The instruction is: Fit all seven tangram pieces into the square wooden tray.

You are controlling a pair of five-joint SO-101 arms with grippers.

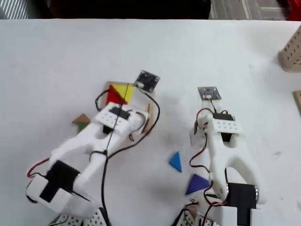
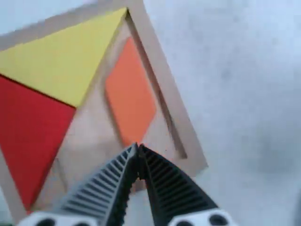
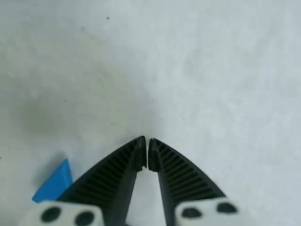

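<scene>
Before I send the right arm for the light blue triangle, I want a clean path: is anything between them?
Nothing visible. The shut right gripper hangs over bare table; the light blue triangle lies beside it, with only tabletop between.

Pretty sure a robotics lab bench is shown, given away by the white table point(image 1: 56, 56), loose wiring point(image 1: 158, 113) and perforated block point(image 1: 292, 49).

The left gripper point(image 2: 139, 153), its jaws closed, hangs over the wooden tray point(image 2: 181, 125), tips above the orange piece point(image 2: 130, 103); yellow point(image 2: 66, 59) and red point(image 2: 28, 141) triangles lie beside it.
</scene>
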